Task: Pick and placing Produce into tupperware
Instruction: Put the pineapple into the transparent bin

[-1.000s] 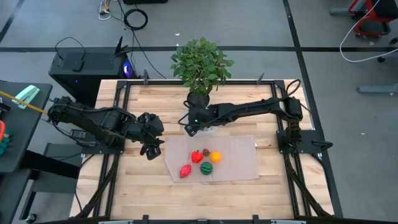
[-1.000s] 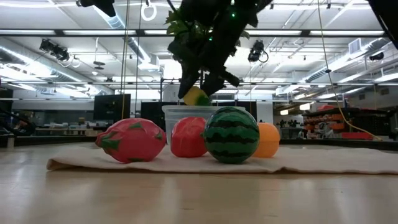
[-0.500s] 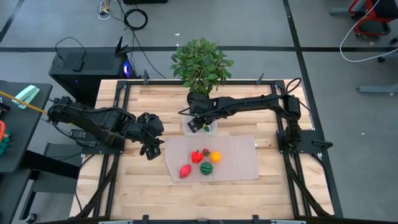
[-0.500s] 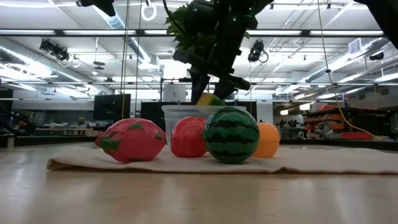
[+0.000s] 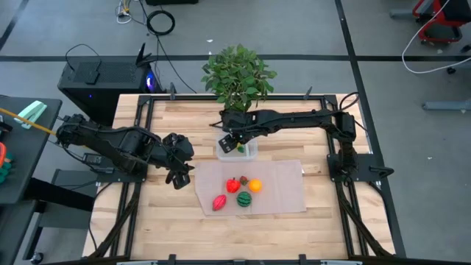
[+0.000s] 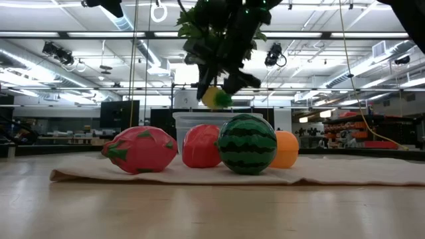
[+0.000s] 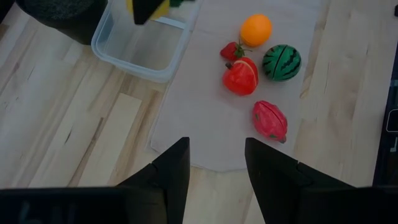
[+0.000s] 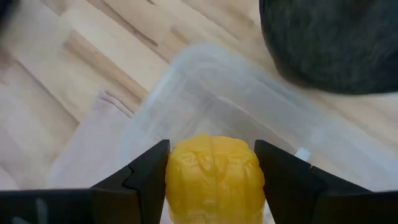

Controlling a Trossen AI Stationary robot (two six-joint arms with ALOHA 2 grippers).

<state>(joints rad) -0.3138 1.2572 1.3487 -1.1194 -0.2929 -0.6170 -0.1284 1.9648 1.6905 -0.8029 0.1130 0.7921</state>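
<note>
My right gripper (image 5: 235,143) hangs just above the clear tupperware (image 5: 238,151), shut on a yellow piece of produce (image 8: 214,177) with a green end (image 6: 225,100). The tupperware (image 8: 205,93) stands at the mat's far edge, in front of the plant pot. Lying on the mat are a red dragon fruit (image 5: 219,202), a red tomato (image 5: 232,185), a strawberry (image 5: 243,179), an orange (image 5: 255,185) and a watermelon (image 5: 244,199). My left gripper (image 5: 179,174) waits open above the wood, left of the mat. My right gripper pinches the yellow piece by its two opposite sides (image 8: 177,174) between its two fingers (image 8: 144,177). The fingers slant down from the table's right side. The piece hangs clear above the tupperware's opening (image 6: 199,117).
A leafy potted plant (image 5: 237,73) in a dark pot (image 5: 234,118) stands right behind the tupperware. The beige cloth mat (image 5: 283,193) covers the table's middle. Bare wood (image 5: 154,213) lies to the left and right of it, inside a black frame (image 5: 140,110).
My right gripper has carried the yellow piece a little toward the far edge over the tupperware. It dipped toward the rim, then rose again, and rolled at the wrist. The grip has stayed shut on the piece.
</note>
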